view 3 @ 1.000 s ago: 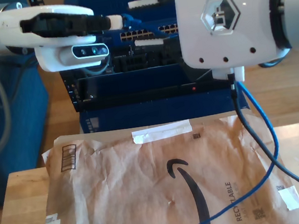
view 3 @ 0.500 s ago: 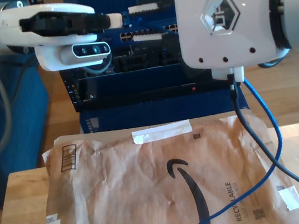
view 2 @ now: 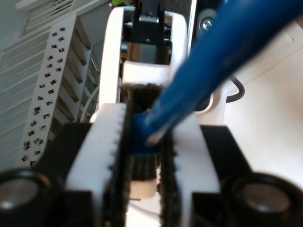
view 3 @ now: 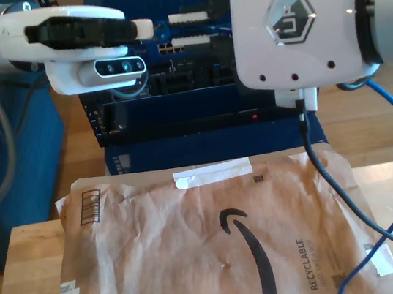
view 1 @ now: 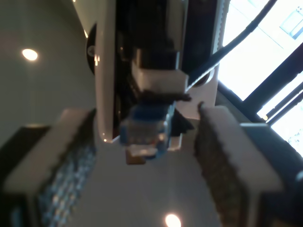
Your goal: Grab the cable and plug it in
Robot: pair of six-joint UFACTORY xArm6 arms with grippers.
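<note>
Currently my second tool (view 2: 144,137) pinches the cable (view 2: 208,71) at its blue boot; my first tool (view 1: 142,142) stands spread around the plug (view 1: 144,135). Cable slack trails over the surface at the exterior view's right.

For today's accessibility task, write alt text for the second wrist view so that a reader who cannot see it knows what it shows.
My second gripper is shut on the cable, its ridged dark pads pinching the bright blue line where it meets a blue boot. The cable runs off thick and blurred close to the lens, with the white arm of the other gripper beyond.
</note>
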